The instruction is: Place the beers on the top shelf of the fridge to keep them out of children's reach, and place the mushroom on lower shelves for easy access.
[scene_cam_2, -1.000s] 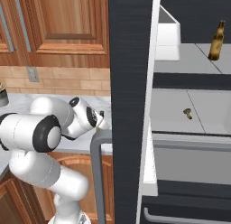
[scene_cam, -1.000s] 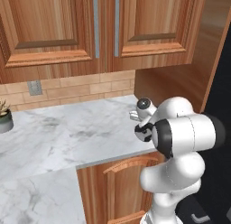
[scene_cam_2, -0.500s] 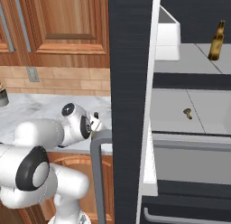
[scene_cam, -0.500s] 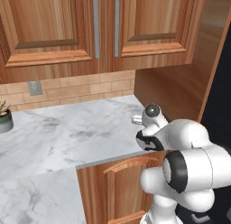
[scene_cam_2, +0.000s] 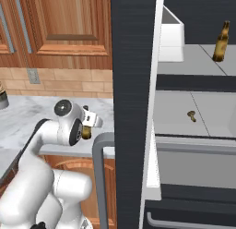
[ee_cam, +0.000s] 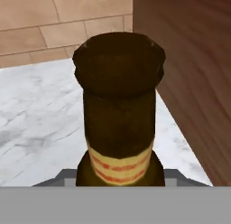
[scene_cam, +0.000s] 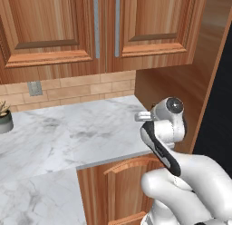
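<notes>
Held bottle [ee_cam: 119, 114] close before the hand camera, long axis running up and down the view, dark cap toward 12 o'clock, neck band of yellow with red stripes toward 6; no readable writing. Same bottle in the right base view a small amber patch [scene_cam_2: 86, 132] tucked against the white hand. Pincer [scene_cam_2: 88, 126] clenched on this bottle, finger tips hidden behind the glass. Marble desk [scene_cam: 68, 133] beneath and beyond, brick backsplash at 12 o'clock, wood panel at 3. Farther off, open fridge [scene_cam_2: 131, 85]: mushroom [scene_cam_2: 191, 115] lying on a lower shelf [scene_cam_2: 207, 112], second bottle [scene_cam_2: 221, 42] upright on the top shelf [scene_cam_2: 193, 62], neck up, yellowish label too small to read.
</notes>
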Robot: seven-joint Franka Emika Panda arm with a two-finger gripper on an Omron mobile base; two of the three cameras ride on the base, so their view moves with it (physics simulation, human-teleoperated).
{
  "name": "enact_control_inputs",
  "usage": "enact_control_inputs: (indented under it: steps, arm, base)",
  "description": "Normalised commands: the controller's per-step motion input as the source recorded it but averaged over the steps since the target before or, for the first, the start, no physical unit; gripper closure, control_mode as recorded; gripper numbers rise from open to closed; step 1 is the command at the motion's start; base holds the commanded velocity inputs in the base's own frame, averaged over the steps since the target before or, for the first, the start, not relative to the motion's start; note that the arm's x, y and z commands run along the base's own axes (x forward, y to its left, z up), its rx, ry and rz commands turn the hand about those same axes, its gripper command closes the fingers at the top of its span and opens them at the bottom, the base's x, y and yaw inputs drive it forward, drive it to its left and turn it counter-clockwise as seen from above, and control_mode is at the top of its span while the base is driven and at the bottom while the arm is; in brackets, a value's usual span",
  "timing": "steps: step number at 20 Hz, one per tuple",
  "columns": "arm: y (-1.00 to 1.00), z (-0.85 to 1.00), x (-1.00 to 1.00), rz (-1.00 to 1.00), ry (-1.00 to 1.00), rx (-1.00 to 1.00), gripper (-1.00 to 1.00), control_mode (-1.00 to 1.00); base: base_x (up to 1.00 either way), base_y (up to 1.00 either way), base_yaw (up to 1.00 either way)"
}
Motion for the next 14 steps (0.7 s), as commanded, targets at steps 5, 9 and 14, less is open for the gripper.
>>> enact_control_inputs:
  steps: [5,9,14]
  arm:
    - [0.5,1.0,-0.88,0.15,0.0,-0.03,1.0,-1.0]
    - [0.2,1.0,-1.0,0.04,0.0,-0.01,1.0,-1.0]
    - [0.0,0.96,-1.0,0.0,-0.02,0.0,1.0,-1.0]
  base:
    - [0.0,0.0,0.0]
    - [0.0,0.0,0.0]
    - [0.0,0.0,0.0]
